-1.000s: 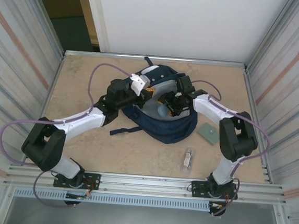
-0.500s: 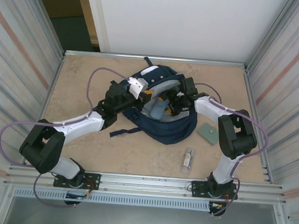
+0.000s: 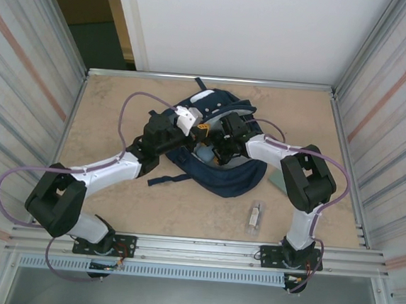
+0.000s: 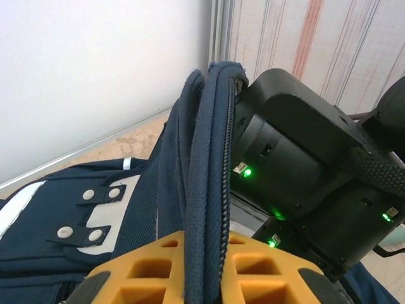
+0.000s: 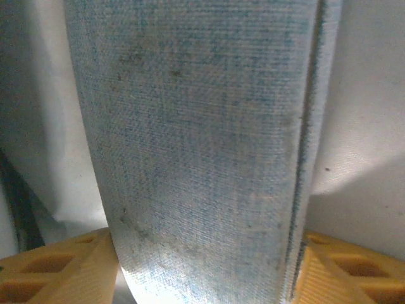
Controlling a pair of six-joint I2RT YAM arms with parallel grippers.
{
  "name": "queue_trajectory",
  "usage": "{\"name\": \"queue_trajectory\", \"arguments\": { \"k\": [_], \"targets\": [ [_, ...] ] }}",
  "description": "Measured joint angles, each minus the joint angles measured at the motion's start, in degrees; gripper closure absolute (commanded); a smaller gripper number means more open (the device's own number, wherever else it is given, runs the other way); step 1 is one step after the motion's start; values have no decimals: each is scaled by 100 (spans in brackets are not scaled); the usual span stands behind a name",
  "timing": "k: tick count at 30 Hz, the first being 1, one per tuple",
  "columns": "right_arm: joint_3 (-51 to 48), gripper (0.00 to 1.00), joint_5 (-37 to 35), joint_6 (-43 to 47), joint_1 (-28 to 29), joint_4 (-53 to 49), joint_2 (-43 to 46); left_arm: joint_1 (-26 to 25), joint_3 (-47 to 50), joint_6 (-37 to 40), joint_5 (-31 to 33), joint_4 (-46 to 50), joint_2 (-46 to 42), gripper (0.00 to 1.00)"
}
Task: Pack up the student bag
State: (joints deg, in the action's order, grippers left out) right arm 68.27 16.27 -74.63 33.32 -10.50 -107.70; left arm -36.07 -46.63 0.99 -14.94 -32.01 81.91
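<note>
From above: the student bag (image 3: 232,183) lies mid-tabletop (image 3: 98,136), toward the back, with the left arm (image 3: 117,162) and right arm (image 3: 267,149) both at its mouth.

Left wrist view: the left fingers (image 4: 145,272) are clamped on the bag's navy zipper rim (image 4: 212,158), which stands up between them.

Right wrist view: the right fingers (image 5: 57,269) are pinching a pale blue cloth item (image 5: 202,126), with white lining (image 5: 367,126) behind.
</note>
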Motion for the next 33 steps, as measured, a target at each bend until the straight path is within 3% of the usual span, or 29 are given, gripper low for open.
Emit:
{"name": "queue_trajectory", "arguments": {
  "k": [13,19,22,23,33],
  "targets": [
    [136,45,-612,-516,-168,323,238,-11,-299,723,-114,94,-48,100],
    [566,41,-680,-660,-337,887,-219,2,-654,1185,-160,92,168,100],
    [588,63,-634,-619,-404,1080,-382,0,-671,1235,-160,83,234,100],
    [546,66,-616,-612,-435,1123,-382,-2,-671,1233,-166,79,256,100],
    [197,71,-81,-831,-608,1954,-470,-103,-531,1231,-221,-138,330,100]
  ]
}}
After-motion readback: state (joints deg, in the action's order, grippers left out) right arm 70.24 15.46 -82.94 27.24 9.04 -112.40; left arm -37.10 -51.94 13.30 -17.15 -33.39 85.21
